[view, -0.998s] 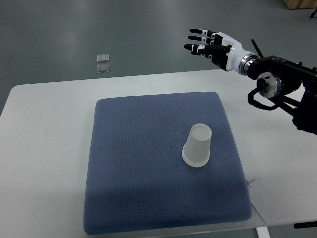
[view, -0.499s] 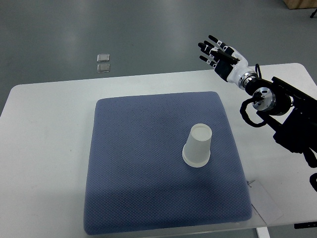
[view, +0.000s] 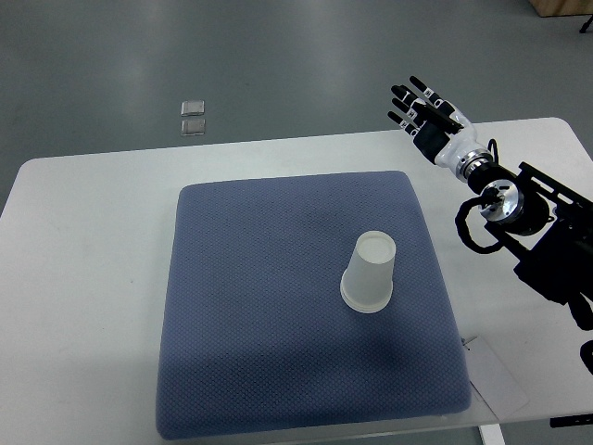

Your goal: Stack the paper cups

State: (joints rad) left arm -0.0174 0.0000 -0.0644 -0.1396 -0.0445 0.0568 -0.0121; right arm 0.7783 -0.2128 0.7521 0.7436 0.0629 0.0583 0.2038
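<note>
A white paper cup (view: 370, 271) stands upside down, slightly tilted, on the blue mat (view: 259, 306) right of its middle. It looks like a stack, though I cannot tell how many cups it holds. My right hand (view: 420, 108) hangs over the table's back edge, well up and to the right of the cup, fingers spread and holding nothing. Its black arm (view: 528, 222) runs down to the right edge of the picture. The left arm does not show.
The mat lies on a white table (view: 83, 278). A white paper sheet (view: 496, 375) sticks out under the mat's front right corner. Two small clear squares (view: 193, 118) lie on the grey floor beyond the table.
My right hand has swung to the right and a little toward the table, its fingers turning from pointing left to pointing up and away. The arm has drawn back and lower. The cup has not moved.
</note>
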